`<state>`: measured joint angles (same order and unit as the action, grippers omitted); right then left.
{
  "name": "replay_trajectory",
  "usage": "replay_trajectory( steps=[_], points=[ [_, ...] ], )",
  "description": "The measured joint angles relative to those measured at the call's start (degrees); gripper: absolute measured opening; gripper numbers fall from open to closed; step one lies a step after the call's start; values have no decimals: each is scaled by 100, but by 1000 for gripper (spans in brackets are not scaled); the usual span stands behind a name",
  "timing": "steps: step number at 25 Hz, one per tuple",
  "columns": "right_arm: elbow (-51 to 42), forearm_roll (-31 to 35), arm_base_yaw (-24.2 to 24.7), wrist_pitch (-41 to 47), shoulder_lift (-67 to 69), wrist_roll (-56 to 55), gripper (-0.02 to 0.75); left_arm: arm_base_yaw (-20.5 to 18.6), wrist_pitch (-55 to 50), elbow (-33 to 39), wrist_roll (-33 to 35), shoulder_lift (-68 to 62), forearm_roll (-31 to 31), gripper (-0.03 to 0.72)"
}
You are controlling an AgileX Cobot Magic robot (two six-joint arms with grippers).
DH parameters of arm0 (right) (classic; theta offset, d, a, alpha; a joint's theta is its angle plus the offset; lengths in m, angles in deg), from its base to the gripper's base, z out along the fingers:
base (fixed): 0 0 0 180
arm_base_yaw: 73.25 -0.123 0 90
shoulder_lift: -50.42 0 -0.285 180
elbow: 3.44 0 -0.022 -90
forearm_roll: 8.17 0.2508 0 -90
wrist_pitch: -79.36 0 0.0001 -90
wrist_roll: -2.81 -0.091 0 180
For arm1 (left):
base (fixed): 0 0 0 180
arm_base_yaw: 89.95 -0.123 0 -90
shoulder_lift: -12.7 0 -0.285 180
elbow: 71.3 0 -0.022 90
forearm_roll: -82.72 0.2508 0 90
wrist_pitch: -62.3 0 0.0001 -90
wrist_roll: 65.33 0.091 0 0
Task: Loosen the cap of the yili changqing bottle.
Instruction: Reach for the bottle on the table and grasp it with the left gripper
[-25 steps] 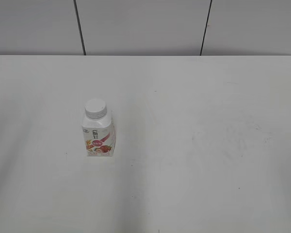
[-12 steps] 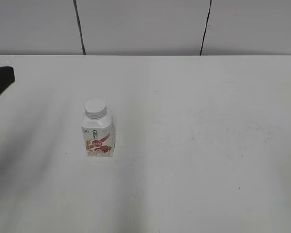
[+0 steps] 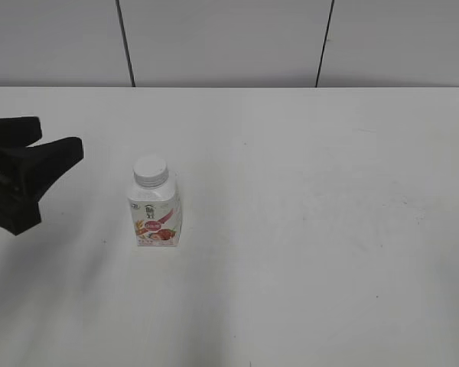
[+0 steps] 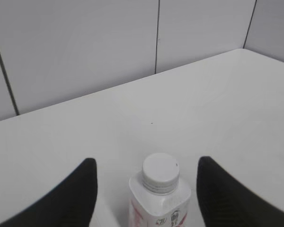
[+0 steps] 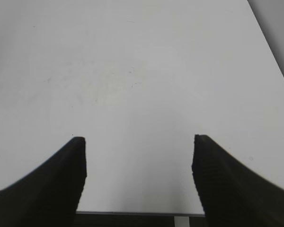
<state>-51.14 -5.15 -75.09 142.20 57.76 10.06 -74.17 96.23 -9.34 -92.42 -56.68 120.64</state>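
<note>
Our left gripper (image 3: 57,145) is partly open beside the yili changqing bottle (image 3: 156,214). We should bracket its body squarely, below the cap (image 3: 151,170). Our right gripper (image 5: 138,142) is open.

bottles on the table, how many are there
1. The yili changqing bottle stands upright on the left half of the table, its cap on. The left wrist view shows it ahead, between the left end effector's open fingers. None shows in the right wrist view.
</note>
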Motion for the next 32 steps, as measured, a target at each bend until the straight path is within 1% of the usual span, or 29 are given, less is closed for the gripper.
replay_trajectory(
  steps=[3,5,7,9,10,13,15,19,21,22,24,26,27,29,32],
  points=[
    [0,0,0,0,0,0,552,-634,992,0,-310,-462,825,419],
    [0,0,0,0,0,0,551,-1024,1367,0,-375,-723,1219,419],
    [0,0,0,0,0,0,552,-1215,1483,0,-399,-933,1440,419],
    [0,0,0,0,0,0,552,-1300,1627,0,-401,-1064,1613,419],
    [0,0,0,0,0,0,552,-1379,1756,0,-401,-1133,1794,419],
    [0,0,0,0,0,0,552,-1816,2353,-6,-401,-1422,2639,419],
    [0,0,0,0,0,0,552,-2250,2688,-70,-401,-1708,3299,419],
    [0,0,0,0,0,0,552,-2972,3150,-390,-424,-2324,4317,419],
    [0,0,0,0,0,0,552,-3120,3299,-694,-540,-2671,4721,438],
    [0,0,0,0,0,0,552,-3144,3389,-848,-576,-2887,4870,460],
    [0,0,0,0,0,0,552,-3157,3478,-1114,-610,-3309,5105,526],
    [0,0,0,0,0,0,552,-3157,3489,-1397,-636,-3781,5364,611],
    [0,0,0,0,0,0,552,-3157,3493,-1557,-635,-3968,5490,636],
    [0,0,0,0,0,0,552,-3157,3493,-1868,-644,-4364,5687,657],
    [0,0,0,0,0,0,552,-3151,3500,-2255,-650,-4811,5913,664]
  ],
)
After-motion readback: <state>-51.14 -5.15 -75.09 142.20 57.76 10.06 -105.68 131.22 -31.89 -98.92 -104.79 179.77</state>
